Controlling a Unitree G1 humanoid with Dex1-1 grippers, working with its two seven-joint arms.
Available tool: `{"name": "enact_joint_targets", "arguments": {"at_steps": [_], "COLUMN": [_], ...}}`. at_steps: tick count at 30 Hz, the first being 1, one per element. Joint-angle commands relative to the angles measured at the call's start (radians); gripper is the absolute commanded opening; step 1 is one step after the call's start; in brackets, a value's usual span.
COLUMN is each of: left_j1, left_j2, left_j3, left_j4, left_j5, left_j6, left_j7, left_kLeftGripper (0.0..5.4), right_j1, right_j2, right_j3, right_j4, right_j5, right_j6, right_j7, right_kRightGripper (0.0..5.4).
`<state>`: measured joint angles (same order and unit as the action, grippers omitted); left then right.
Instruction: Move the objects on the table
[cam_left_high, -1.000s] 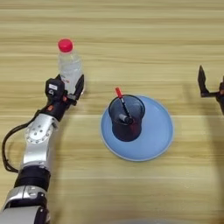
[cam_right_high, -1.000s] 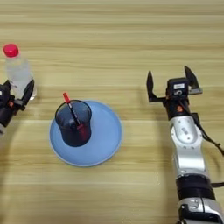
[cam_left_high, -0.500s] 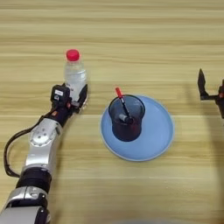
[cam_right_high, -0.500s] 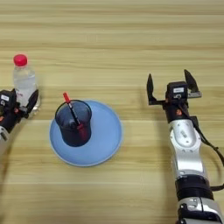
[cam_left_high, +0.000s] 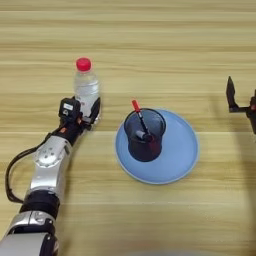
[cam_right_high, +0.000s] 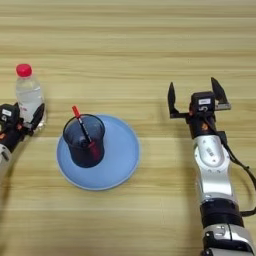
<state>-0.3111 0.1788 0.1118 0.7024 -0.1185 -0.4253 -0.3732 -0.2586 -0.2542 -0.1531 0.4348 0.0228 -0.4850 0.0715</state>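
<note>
A small clear bottle (cam_left_high: 86, 89) with a red cap stands upright on the wooden table (cam_left_high: 150, 30), left of the plate. My left gripper (cam_left_high: 86, 109) is shut on its lower part; one black finger (cam_left_high: 95, 107) shows on the bottle's right side and the other is hidden behind it. A black mesh pen cup (cam_left_high: 145, 136) stands on a blue plate (cam_left_high: 180, 150), holding a red-capped pen (cam_left_high: 138, 114) and a marker (cam_left_high: 145, 135) deep inside. My right gripper (cam_right_high: 195, 96) rests at the right, open and holding nothing, with its fingers spread wide.
The blue plate lies in the middle of the table between the two arms. Bare wood stretches across the far half of the table and along the near edge.
My left gripper has lowered the bottle a little. The right arm, the cup and the plate have not moved.
</note>
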Motion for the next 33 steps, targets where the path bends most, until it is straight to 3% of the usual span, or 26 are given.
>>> {"name": "enact_joint_targets", "arguments": {"at_steps": [1, 7, 13, 33], "left_j1": [-0.012, -0.014, -0.014, -0.008], "left_j2": [0.004, 0.004, 0.004, 0.004], "left_j3": [0.000, 0.000, 0.000, -0.010], "left_j4": [0.021, 0.028, 0.029, 0.015], "left_j5": [0.006, 0.006, 0.007, 0.013], "left_j6": [-0.007, -0.016, -0.020, -0.057], "left_j7": [0.008, 0.009, 0.010, 0.005], "left_kLeftGripper": [2.98, 2.98, 3.78, 5.39], "right_j1": [-0.017, -0.021, -0.022, -0.023], "right_j2": [0.008, 0.010, 0.011, 0.014], "right_j3": [-0.007, -0.008, -0.011, -0.015], "right_j4": [0.004, 0.002, 0.001, -0.001], "right_j5": [0.008, 0.011, 0.014, 0.010], "right_j6": [-0.011, -0.020, -0.027, -0.035], "right_j7": [-0.004, -0.003, -0.002, -0.002], "right_kRightGripper": [5.40, 5.40, 5.40, 5.40]}}
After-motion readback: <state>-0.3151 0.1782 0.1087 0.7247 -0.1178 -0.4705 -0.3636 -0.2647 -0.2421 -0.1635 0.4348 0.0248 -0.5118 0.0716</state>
